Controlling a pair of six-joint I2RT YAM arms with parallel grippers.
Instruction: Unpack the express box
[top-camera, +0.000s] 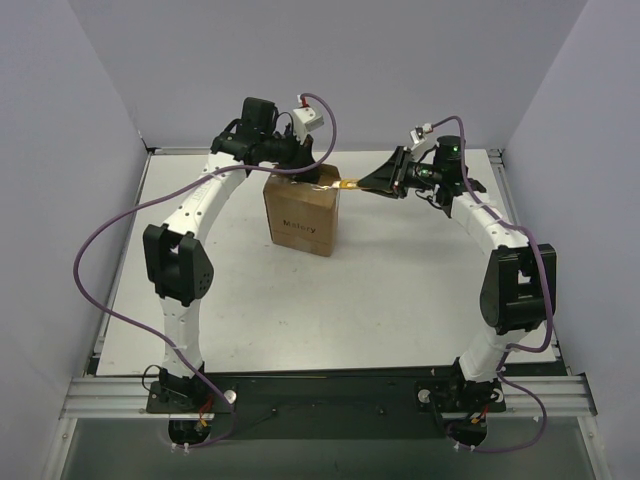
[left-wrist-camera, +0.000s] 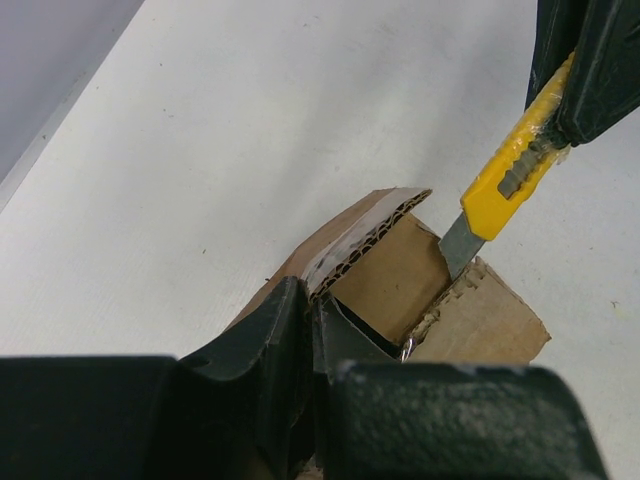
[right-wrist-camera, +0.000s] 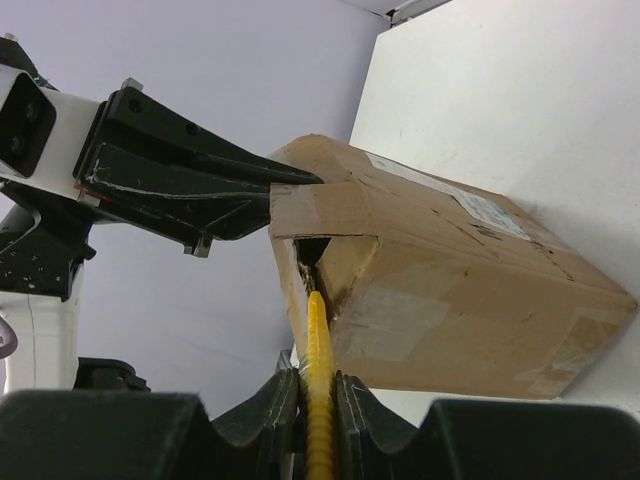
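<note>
Just ahead of the right fingers (right-wrist-camera: 262, 410), clamped on the utility knife (left-wrist-camera: 508, 172), blade tip in the top seam of the express box (top-camera: 302, 220), its flap pinched between the left fingers (left-wrist-camera: 265, 340): risk of cutting contents if driven deeper.

The top view looks down from behind, well back from the express box (top-camera: 303, 218). Both wrist views sit close at its top, on opposite sides, sharing the flap and utility knife (left-wrist-camera: 505, 180).
</note>
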